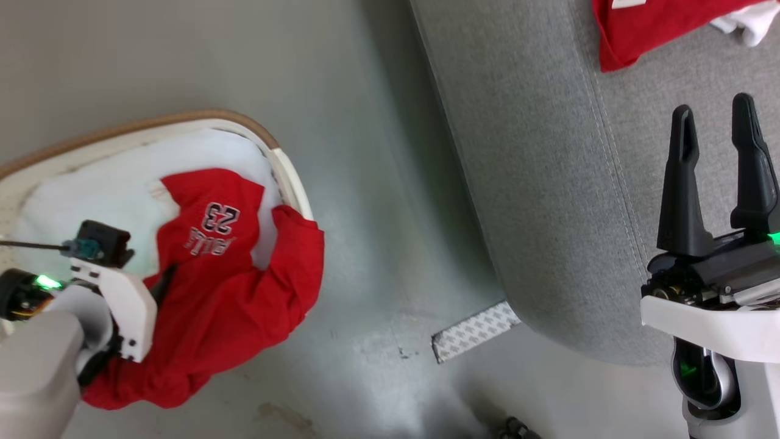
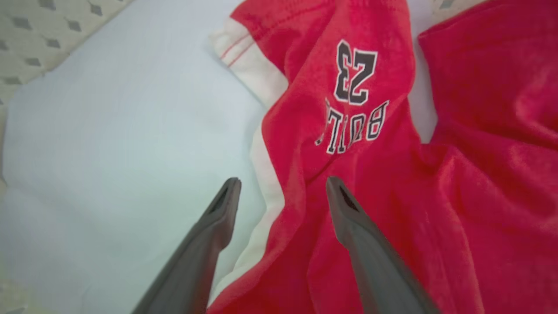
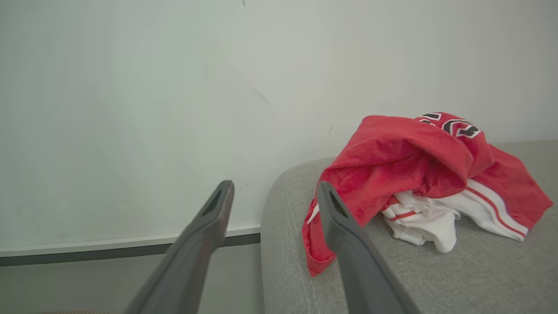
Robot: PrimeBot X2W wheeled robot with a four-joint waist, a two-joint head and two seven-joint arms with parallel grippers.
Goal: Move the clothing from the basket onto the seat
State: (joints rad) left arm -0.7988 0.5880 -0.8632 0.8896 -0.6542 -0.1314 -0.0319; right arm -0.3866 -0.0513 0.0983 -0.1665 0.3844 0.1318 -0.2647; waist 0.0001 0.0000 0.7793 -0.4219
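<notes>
A red garment printed "23" (image 1: 213, 268) lies in the white basket (image 1: 292, 177), spilling over its near rim; it also fills the left wrist view's right half, the garment (image 2: 370, 174) crumpled on a white liner. My left gripper (image 2: 281, 187) is open just above it, one finger over the liner, the other over the red fabric beside the white striped trim. On the grey sofa (image 1: 548, 183) lies another red garment (image 1: 652, 24), seen bunched with white trim (image 3: 418, 165). My right gripper (image 1: 719, 140) hovers open over the sofa, holding nothing.
A white liner sheet (image 1: 91, 195) covers the basket's inside. Grey floor (image 1: 378, 213) separates the basket from the sofa. A patterned strip (image 1: 475, 329) pokes out beneath the sofa's rounded corner. A pale wall (image 3: 174, 109) stands behind the sofa.
</notes>
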